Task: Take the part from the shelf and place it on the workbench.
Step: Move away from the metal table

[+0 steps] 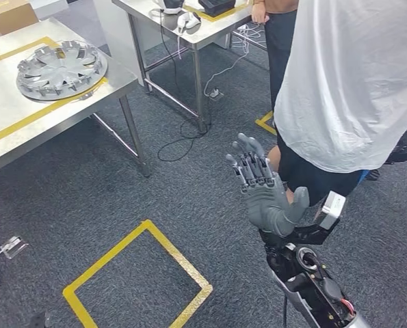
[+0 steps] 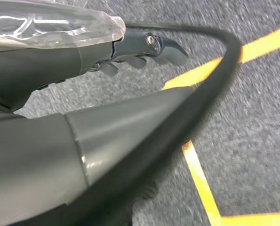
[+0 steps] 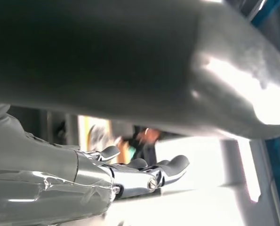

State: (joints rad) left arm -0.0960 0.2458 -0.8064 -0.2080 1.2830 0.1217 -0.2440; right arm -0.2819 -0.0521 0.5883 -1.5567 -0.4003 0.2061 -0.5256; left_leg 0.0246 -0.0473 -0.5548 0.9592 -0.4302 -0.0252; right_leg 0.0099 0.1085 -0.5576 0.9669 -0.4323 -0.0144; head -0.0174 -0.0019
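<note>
A silver round plastic wheel cover (image 1: 61,68) lies flat on the steel workbench (image 1: 15,113) at upper left, inside yellow tape and close to the bench's front edge. Open grey carpet (image 1: 191,178) with a yellow taped square (image 1: 139,273) fills the centre. At right centre, the right hand (image 1: 265,188) is raised, fingers spread, holding nothing, just beside a person in a white shirt (image 1: 351,82). The left hand (image 2: 131,52) hangs over the carpet, fingers extended, empty.

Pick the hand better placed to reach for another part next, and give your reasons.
Right, probably. The right hand is raised in front with fingers spread and holds nothing. The left hand hangs low over the carpet. No shelf is visible, so this is tentative.
</note>
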